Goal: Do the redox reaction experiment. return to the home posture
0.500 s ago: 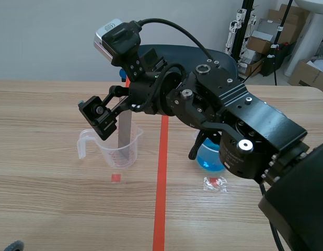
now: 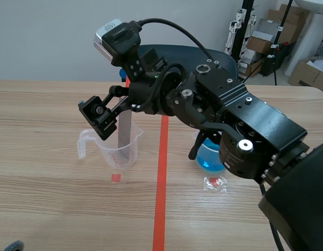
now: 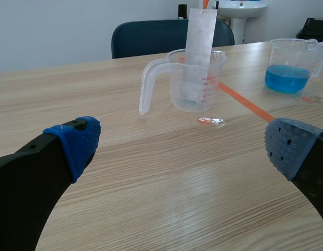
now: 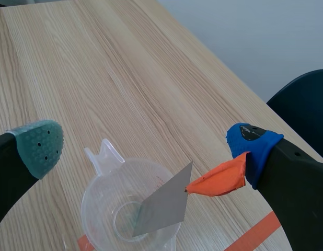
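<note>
left gripper (image 3: 183,145) and right gripper (image 4: 146,145) both spread wide apart.

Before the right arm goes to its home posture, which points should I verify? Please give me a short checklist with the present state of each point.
1. Right pincer open, gripping nothing: ok.
2. Metal strip stands inside the clear cup: ok.
3. Strip's orange tab free of the right pincer's blue pad: cannot tell; the two overlap in the right wrist view.
4. Cup of blue liquid upright on the table: ok.
5. Left pincer open and empty: ok.
</note>
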Robot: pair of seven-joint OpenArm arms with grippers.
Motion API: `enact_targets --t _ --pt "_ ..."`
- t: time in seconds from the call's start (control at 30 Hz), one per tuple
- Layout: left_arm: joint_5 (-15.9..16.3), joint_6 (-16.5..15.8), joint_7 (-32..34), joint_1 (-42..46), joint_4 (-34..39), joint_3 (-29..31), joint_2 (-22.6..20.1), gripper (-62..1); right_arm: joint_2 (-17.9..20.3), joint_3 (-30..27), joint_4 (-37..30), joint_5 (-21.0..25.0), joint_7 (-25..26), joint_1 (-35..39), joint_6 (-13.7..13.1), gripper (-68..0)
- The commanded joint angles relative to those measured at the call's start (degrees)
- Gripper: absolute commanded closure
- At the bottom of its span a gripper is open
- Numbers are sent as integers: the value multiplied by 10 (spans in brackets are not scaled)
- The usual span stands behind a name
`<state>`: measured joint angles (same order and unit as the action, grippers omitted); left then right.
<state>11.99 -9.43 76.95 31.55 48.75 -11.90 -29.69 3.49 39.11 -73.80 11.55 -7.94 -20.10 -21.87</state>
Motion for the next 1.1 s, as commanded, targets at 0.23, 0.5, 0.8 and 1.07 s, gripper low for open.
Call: enact_targets --t 0.23,0.5,0.8,1.07 --pt "2 -1 12 0 11 5 0 -623 -1 -4 -6 5 9 -11 0 -679" --pt "2 -1 12 0 11 5 0 -623 7 -4 -16 8 20 -11 0 -679" --pt "2 -1 11 -3 11 5 0 -623 40 -4 -51 37 33 -10 0 -679" --pt "7 -1 29 -8 28 5 0 -623 79 -4 -112 37 37 13 0 -679"
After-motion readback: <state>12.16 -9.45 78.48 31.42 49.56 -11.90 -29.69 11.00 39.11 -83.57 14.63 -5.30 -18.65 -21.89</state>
